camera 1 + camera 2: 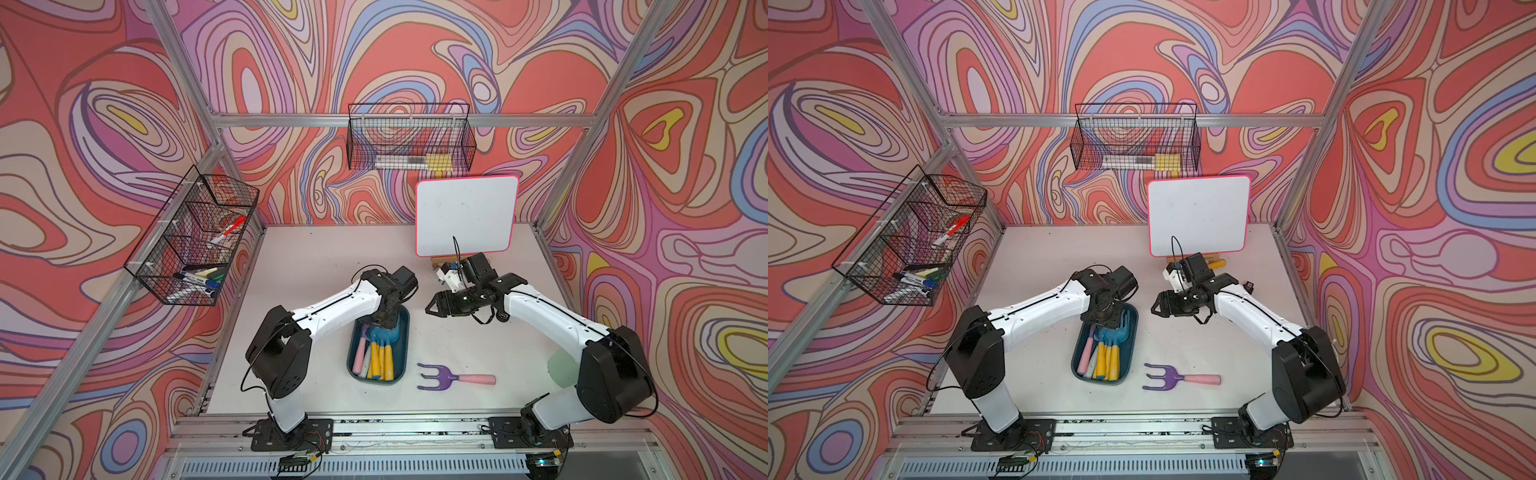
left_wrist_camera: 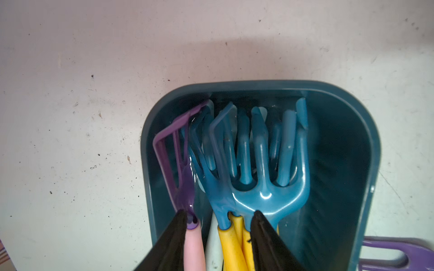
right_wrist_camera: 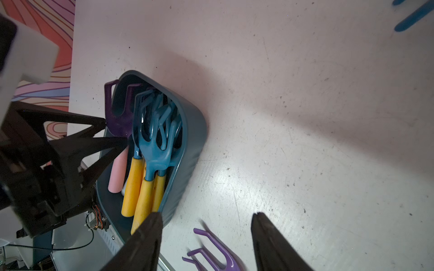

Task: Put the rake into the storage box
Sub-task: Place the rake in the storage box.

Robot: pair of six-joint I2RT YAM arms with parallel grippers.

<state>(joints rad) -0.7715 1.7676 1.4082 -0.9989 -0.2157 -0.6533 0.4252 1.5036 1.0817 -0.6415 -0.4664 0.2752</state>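
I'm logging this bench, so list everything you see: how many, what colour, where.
storage box: one, dark teal, mid table.
blue rakes: four, yellow handles, in the storage box.
stowed purple rake: one, pink handle, in the box too.
pale handle: one, whitish, in the box, head hidden.
loose purple rake: one, pink handle, on the table beside the box.
whiteboard: one, white, pink rim, standing at the back.
wire baskets: two, black, one on left wall, one on back wall.
markers: several, mixed colours, left-wall basket.
left fingers: black, open, over the box.
right fingers: black, open, empty, above the table.
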